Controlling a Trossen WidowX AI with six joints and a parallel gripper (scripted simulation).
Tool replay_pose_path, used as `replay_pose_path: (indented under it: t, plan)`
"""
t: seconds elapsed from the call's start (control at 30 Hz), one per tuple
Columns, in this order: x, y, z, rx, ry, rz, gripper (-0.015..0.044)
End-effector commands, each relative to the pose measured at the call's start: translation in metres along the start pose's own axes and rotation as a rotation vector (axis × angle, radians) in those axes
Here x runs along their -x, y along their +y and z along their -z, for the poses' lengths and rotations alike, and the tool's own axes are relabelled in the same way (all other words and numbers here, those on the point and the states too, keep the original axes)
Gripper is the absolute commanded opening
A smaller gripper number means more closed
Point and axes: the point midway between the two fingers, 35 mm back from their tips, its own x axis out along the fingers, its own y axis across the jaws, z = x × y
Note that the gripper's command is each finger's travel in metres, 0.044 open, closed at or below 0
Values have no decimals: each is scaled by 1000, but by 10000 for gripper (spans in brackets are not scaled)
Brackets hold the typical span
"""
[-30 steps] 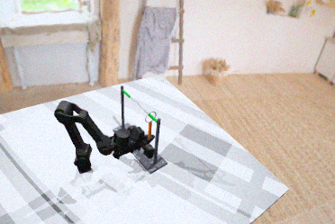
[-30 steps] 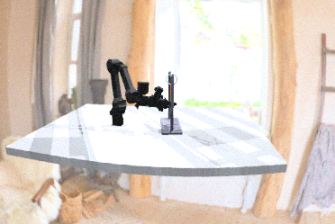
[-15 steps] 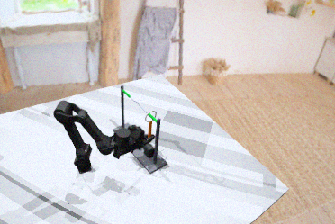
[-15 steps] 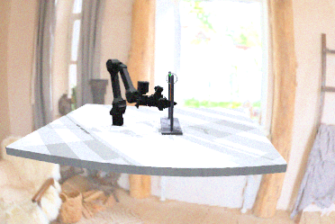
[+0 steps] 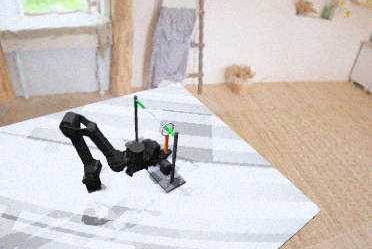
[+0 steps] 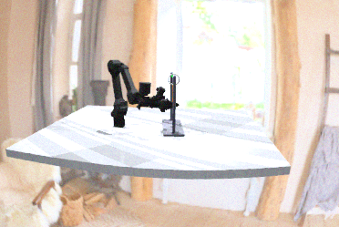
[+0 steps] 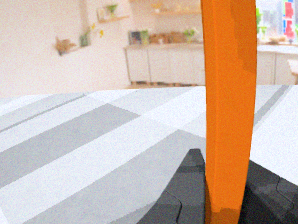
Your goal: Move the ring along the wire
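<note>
The ring (image 5: 168,122) (image 6: 179,79) is around the wire at the inner end of the near green part (image 5: 171,132), by the near post (image 5: 175,156) (image 6: 173,115). Whether it touches the wire is too small to tell. Its orange handle (image 5: 166,143) (image 7: 230,100) hangs down upright. My gripper (image 5: 167,153) (image 7: 206,157) is shut on the handle's lower part, below the wire. The thin grey wire (image 5: 153,117) runs to the far green part (image 5: 140,104) at the far post (image 5: 136,121). In the exterior view the posts line up and mostly hide the handle.
The posts stand on a dark base (image 5: 172,185) (image 6: 179,134) on the striped table (image 5: 240,184) (image 6: 228,154). The near post is close beside the gripper in the top view. The arm (image 5: 80,144) (image 6: 119,86) reaches in from the left, below the wire.
</note>
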Motion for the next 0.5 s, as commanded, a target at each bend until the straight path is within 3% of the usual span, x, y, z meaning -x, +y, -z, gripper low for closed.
replay_pose_path:
  t: [0.0, 0.47]
  plan:
    - [0, 3, 0, -2, -1, -2, -150]
    - [0, 17, -1, -4, -2, -3, -150]
